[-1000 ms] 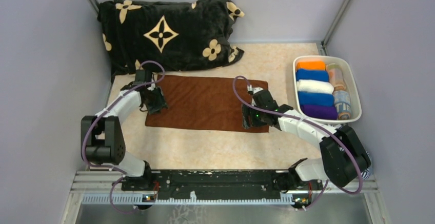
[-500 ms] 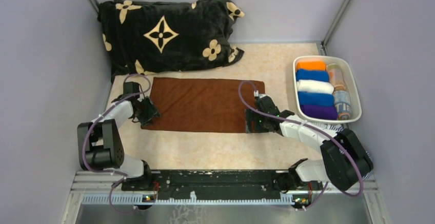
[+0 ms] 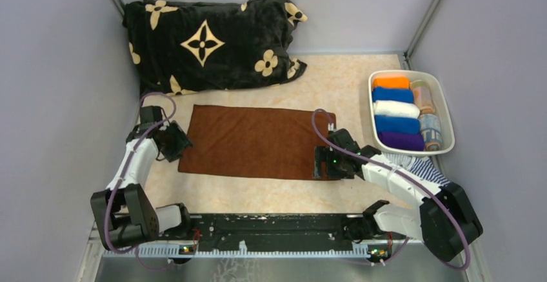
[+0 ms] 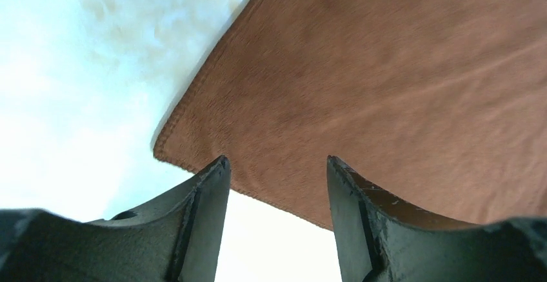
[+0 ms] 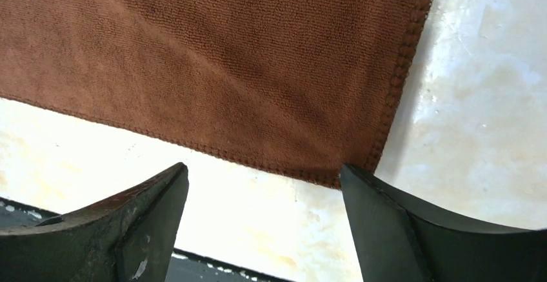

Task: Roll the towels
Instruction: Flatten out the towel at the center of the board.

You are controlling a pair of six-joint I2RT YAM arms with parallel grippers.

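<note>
Your left hand (image 3: 179, 145) and right hand (image 3: 318, 164) have let go, both open now, backed off the brown towel (image 3: 251, 141) lying flat on the bench (image 3: 258, 191).

pale lavender walls (image 3: 58, 69) enclose a beige marbled tabletop (image 3: 348, 75) under even light.

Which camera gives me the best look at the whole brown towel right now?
Top external: the brown towel lies spread flat, nearly its whole outline visible. Left wrist shows only a corner at its left end; right wrist only its near right corner.
</note>
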